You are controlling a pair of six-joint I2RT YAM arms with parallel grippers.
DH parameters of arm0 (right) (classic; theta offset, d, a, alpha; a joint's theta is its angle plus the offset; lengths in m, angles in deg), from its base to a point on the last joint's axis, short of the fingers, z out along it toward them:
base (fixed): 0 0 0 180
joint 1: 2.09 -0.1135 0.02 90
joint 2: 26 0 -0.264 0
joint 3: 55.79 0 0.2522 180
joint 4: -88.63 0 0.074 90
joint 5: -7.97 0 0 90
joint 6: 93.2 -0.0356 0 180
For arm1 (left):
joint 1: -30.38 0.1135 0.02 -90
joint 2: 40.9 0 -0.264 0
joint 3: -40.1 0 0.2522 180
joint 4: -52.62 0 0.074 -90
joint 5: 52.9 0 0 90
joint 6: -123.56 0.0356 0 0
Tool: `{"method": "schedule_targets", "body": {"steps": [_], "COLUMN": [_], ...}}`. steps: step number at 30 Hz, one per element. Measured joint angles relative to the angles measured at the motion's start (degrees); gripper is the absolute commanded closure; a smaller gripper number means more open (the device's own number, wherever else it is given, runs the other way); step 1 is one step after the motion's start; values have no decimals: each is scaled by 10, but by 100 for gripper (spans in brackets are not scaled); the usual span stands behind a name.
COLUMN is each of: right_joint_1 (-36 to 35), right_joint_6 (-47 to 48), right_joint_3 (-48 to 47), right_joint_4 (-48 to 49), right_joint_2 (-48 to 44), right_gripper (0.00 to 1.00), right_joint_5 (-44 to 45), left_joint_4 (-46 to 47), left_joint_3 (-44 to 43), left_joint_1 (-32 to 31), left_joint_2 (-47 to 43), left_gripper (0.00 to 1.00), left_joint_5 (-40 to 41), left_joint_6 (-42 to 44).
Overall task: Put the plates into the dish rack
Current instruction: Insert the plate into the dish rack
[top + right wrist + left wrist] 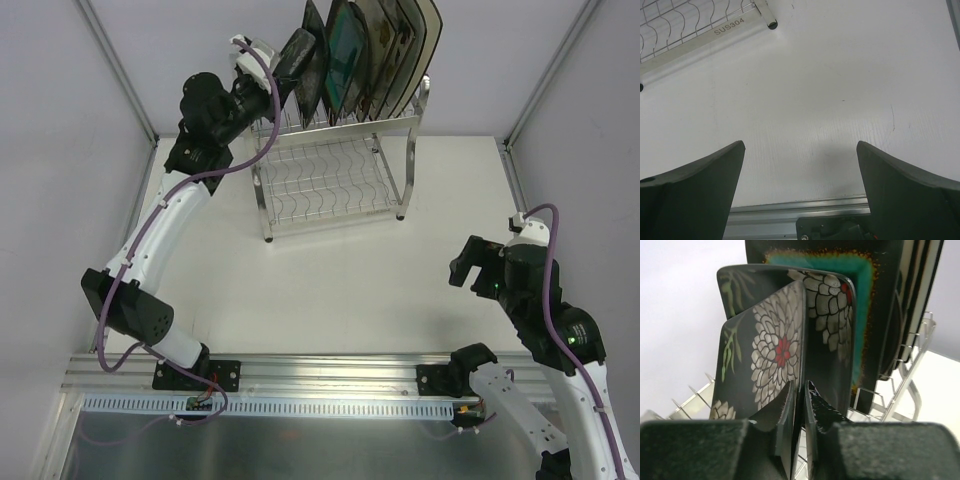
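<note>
Plates (385,55) stand on edge, packed close, along the top tier of a chrome wire rack (330,185) at the far side of a white table (330,290). Pale grey walls (60,120) enclose it. At the rack's left end the left gripper (800,390) is clamped on the rim of a flowered plate (775,345). This plate is dark and square with white, red-centred blooms. It is held tilted just beside a matching one (830,305) and a teal-banded plate (862,300). The right gripper (800,145) hangs over the table, well apart, jaws wide.
</note>
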Motion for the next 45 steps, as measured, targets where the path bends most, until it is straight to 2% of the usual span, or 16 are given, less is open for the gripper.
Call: {"method": "schedule_targets", "body": {"steps": [2,19,24,36,45], "right_joint_1": [0,0,0,0,0], "right_joint_6": [0,0,0,2,8], "right_joint_3": [0,0,0,1,7], "right_joint_4": [0,0,0,0,0], "right_joint_2": [0,0,-2,-13,-13], "right_gripper": [1,0,1,1,1], "right_joint_5": [0,1,2,11,11], "left_joint_4": [-2,-42,-32,44,86], "left_joint_3": [-12,-56,-92,-94,-126], "left_joint_1": [-1,-11,-11,-10,-9], "left_joint_2": [9,27,45,56,91], "left_gripper": [100,100,100,100,100], "left_joint_5": [-1,12,46,129,142], "left_joint_6": [12,47,16,-87,-105]}}
